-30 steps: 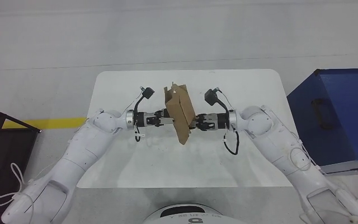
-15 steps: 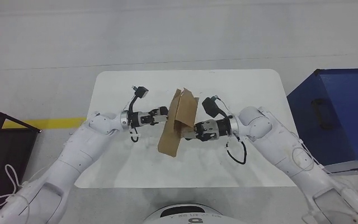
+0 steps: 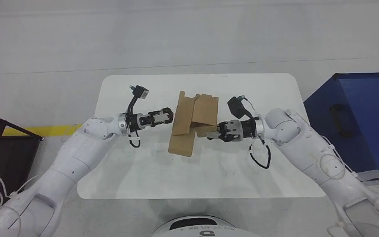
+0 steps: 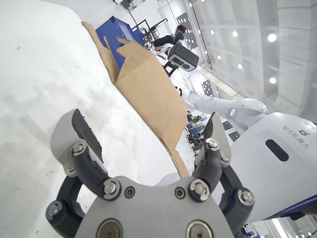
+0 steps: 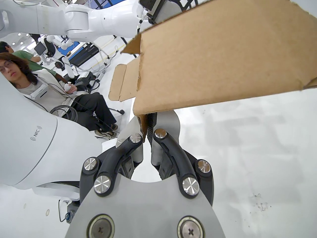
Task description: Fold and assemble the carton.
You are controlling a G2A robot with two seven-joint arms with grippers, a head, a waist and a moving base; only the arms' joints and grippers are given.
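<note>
Right pincer (image 5: 148, 125) is clenched on the near edge of the carton (image 5: 218, 50), biting only a thin strip of card. The left pincer (image 4: 145, 122) is released and spread wide, with an end flap (image 4: 177, 159) running down into its gap; whether that flap touches either side I cannot tell. The step in hand looks like opening the flattened sleeve into a square tube. To do it well, I would close the left pincer on a main panel rather than the loose flap, then draw the two grips apart slowly along the creases, because a flap would just hinge and a hard pull could tear the card at the right grip. The carton should be kept off the bench (image 3: 249, 172) so that no corner catches. The carton is plain brown corrugated card, held in the air over the bench's middle between the arms. It is tilted and partly opened — two panels meet at a crease, with notched flaps at both ends.
</note>
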